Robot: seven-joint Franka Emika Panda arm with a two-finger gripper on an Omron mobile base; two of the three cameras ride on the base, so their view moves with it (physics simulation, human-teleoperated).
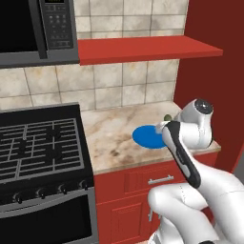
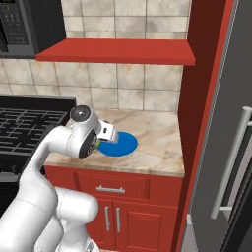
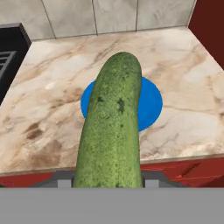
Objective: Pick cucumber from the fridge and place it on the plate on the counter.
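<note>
Counter [image 3: 183,65], beige stone over red cabinets, stove at its left edge. Plate [image 3: 151,103]: blue, near the front edge. Cucumber [image 3: 114,127]: clenched in my claw [image 2: 104,135], held lengthwise above the plate. Risk, as I judge it: released from this height, a rounded cylinder could roll off the plate toward the front edge.
</note>
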